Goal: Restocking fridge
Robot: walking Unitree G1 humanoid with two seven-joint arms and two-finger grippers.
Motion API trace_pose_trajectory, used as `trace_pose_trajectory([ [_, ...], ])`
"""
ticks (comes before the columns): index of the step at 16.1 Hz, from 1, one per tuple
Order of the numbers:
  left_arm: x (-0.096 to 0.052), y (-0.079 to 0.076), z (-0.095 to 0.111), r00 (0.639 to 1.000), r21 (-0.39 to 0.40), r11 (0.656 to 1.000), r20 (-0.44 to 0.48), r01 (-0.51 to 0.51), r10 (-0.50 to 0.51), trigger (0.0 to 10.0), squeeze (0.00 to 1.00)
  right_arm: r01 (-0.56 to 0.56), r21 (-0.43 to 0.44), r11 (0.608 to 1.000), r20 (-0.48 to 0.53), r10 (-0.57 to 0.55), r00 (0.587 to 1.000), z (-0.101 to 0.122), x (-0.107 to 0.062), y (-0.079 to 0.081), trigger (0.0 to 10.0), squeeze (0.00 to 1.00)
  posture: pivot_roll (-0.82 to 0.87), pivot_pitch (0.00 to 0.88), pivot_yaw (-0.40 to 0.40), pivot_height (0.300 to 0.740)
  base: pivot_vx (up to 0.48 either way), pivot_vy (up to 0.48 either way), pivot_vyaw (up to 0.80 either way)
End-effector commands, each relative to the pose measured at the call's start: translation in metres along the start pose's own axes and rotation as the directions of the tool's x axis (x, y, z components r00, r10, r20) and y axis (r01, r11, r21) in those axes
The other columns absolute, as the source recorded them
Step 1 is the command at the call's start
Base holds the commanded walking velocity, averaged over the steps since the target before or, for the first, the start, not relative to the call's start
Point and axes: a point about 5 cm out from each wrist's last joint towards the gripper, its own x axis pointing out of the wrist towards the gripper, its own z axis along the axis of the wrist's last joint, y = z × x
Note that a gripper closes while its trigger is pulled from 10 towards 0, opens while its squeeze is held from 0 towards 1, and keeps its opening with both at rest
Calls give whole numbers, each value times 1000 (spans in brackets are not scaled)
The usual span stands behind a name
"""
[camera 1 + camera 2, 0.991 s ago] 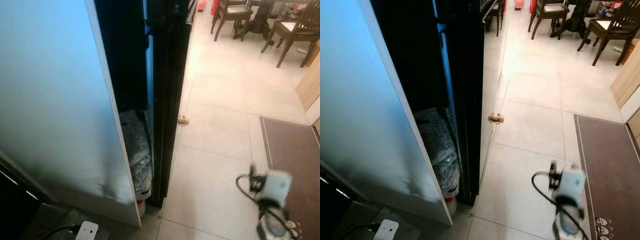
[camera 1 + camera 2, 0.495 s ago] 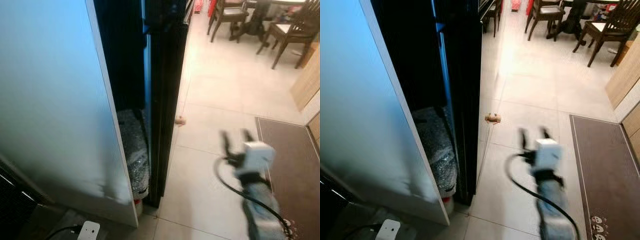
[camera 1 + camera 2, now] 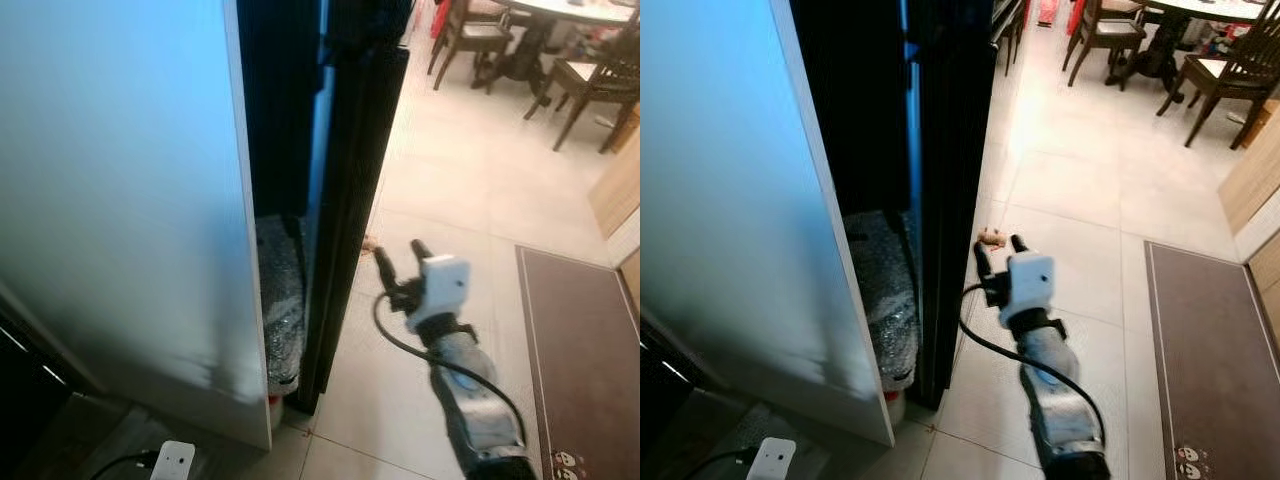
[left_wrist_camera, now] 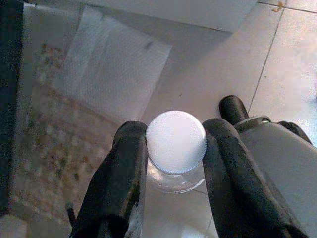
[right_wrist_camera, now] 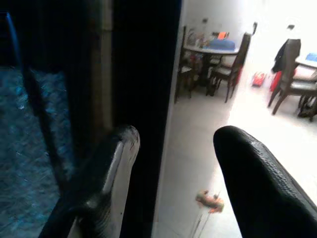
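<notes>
1. Black, tall and glossy, the fridge (image 3: 945, 150) stands before you with a pale panel (image 3: 730, 200) beside it; use the fridge as your landmark.
2. Your right gripper (image 3: 996, 258) is raised just beside the fridge's dark edge, low down, with its two fingers (image 5: 257, 183) spread apart and nothing between them.
3. From the right wrist view you see the same dark fridge edge close to one finger, and a bluish crinkled bundle (image 5: 29, 148) in the gap beyond it.
4. That silvery wrapped bundle (image 3: 880, 300) sits low in the gap between the pale panel and the fridge.
5. A small brown object (image 3: 990, 237) lies on the tiled floor (image 3: 1070, 200) near the fridge, just past your right fingertips.
6. Your left gripper (image 4: 171, 148) is closed on a clear bottle (image 4: 176, 163) with a white ribbed cap (image 4: 176, 141), one finger on each side of the neck, above the floor.
7. Wooden chairs (image 3: 1220, 60) and a dining table (image 3: 570, 12) stand well away from the fridge, and a brown mat (image 3: 1210, 350) lies on the floor beyond your right arm.
</notes>
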Motion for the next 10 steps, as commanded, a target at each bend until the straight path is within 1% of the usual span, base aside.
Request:
trace_pose_trajectory([
  [1,-1,-1,-3,1000,-3,1000,0,-2,2,10000,0,-4,-7,1000,-26,4,1000,-3,1,2,10000,0,-152,0,-17,740,0,0,0],
  [4,-1,0,-4,1000,-14,1000,8,3,-3,10000,0,-12,17,1000,-41,12,999,-5,0,8,10000,0,-164,0,-9,740,0,0,0],
  [6,-1,-1,-6,1000,-14,1000,1,10,-10,10000,0,-50,16,999,-59,51,997,-8,-1,13,10000,0,-159,0,-10,740,0,0,0],
  [8,-2,-1,-7,1000,-35,999,1,14,-14,10000,0,-114,11,993,-85,115,990,-11,3,21,10000,0,-151,0,-18,740,0,0,0],
  [10,-2,0,-6,1000,-52,999,11,15,-14,10000,0,-116,8,993,-90,116,989,-9,8,25,10000,0,-150,0,-21,740,0,0,0],
])
